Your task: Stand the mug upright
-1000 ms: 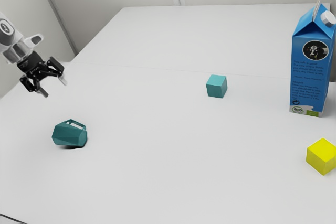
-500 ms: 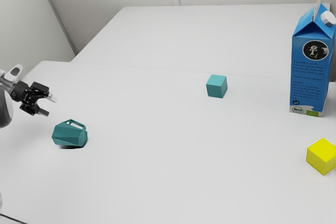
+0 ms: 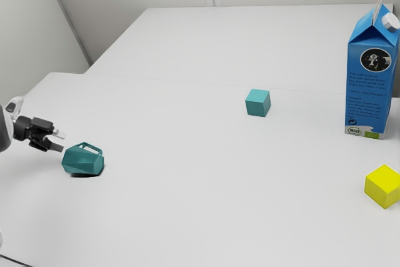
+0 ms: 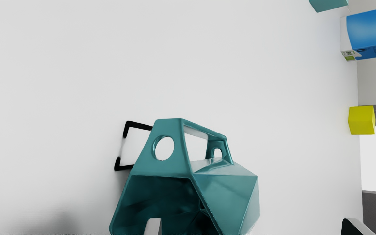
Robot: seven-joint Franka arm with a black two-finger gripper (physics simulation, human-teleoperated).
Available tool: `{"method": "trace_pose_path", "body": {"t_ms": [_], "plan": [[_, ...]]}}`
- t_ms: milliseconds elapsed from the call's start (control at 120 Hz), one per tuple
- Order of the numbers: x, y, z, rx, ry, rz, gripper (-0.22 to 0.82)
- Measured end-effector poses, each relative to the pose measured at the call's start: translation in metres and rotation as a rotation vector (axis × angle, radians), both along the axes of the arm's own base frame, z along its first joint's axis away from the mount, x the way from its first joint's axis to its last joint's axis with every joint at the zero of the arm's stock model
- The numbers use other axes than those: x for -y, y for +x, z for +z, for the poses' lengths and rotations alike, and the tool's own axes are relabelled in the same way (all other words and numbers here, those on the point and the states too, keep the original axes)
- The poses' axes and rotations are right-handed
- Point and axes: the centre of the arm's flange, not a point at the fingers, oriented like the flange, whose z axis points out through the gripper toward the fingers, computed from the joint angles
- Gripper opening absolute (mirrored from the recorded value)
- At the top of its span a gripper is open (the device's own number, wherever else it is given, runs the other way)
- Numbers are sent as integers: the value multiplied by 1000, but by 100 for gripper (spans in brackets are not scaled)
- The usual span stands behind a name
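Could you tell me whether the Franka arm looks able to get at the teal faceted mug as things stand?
Probably yes: the open black two-finger gripper hovers close by the mug, which lies on its side, and I see nothing standing between them.

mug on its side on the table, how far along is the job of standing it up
Positioning looks mostly done: the open gripper is close by the mug, facing its mouth. The grasp seems to be the step in hand, as the fingers stand wide apart, not closed on it. Left: grip it, turn it upright and let go; it lies with its handle up.
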Motion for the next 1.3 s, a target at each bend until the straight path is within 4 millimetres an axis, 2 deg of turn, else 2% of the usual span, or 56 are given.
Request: {"method": "trace_pose_path", "body": {"t_ms": [333,517,725,792,925,1008,1125,1300], "plan": [[6,-9,-21,0,2,2,60],[26,-13,-32,-19,-44,0,60],[46,0,-37,-31,-69,-19,60],[49,2,-36,-31,-71,-18,49],[48,3,-35,-34,-67,-4,16],[47,4,-35,-40,-65,4,3],[48,2,-36,-48,-67,15,-6],[49,2,-26,-43,-71,23,-12]]}}
